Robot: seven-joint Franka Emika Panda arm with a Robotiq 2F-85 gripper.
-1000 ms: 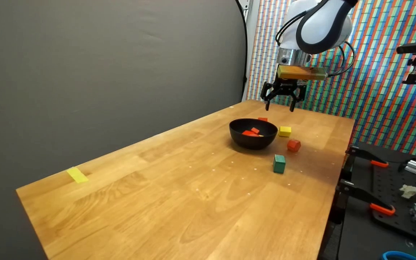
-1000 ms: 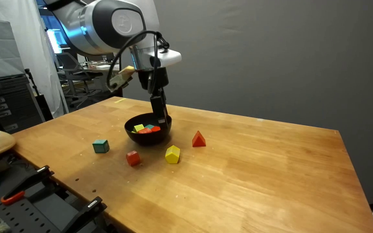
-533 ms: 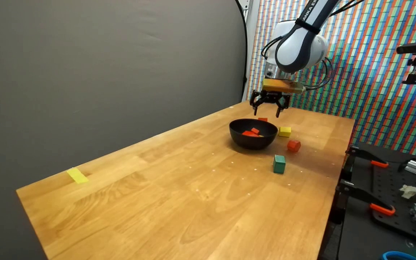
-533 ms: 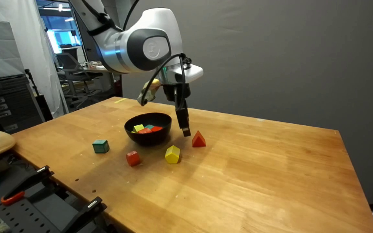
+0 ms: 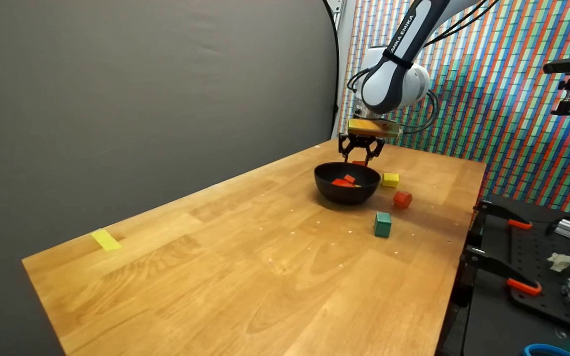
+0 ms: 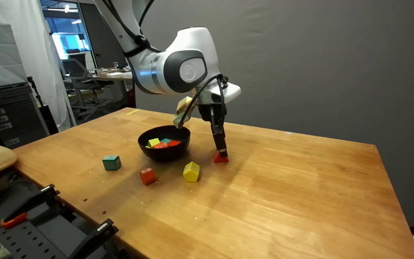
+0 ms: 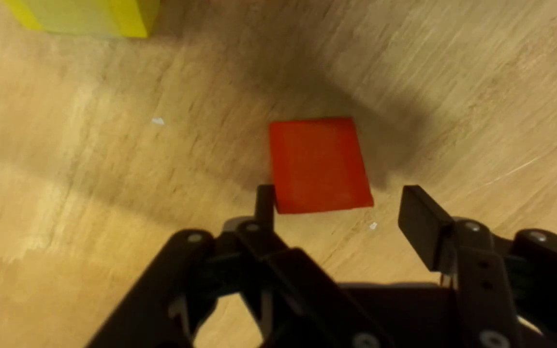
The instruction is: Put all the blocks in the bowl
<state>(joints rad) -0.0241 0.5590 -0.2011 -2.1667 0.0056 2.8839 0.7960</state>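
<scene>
My gripper [image 7: 338, 195] is open above the table, low over a red triangular block [image 7: 319, 166]. In the wrist view the block lies just ahead of and between the fingers, nearer the left one. In an exterior view the fingertips partly hide this block [image 6: 221, 159]. The black bowl [image 6: 164, 154] stands beside it, holding several red, yellow and green blocks [image 6: 154, 142]. On the table are a yellow block [image 6: 191, 172], a red block [image 6: 147, 176] and a green block [image 6: 112, 163]. The yellow block also shows at the wrist view's top left [image 7: 99, 17].
A flat yellow tape patch [image 5: 106, 240] is stuck near the table's edge. Black clamps [image 6: 93, 237] grip the table edge. A side bench [image 5: 493, 316] with tools adjoins it. A grey backdrop [image 5: 166, 99] stands behind the table.
My open gripper has moved away from above the yellow block and come down to the red triangular block. Its fingers look somewhat closer together. The bowl and the blocks have stayed put.
</scene>
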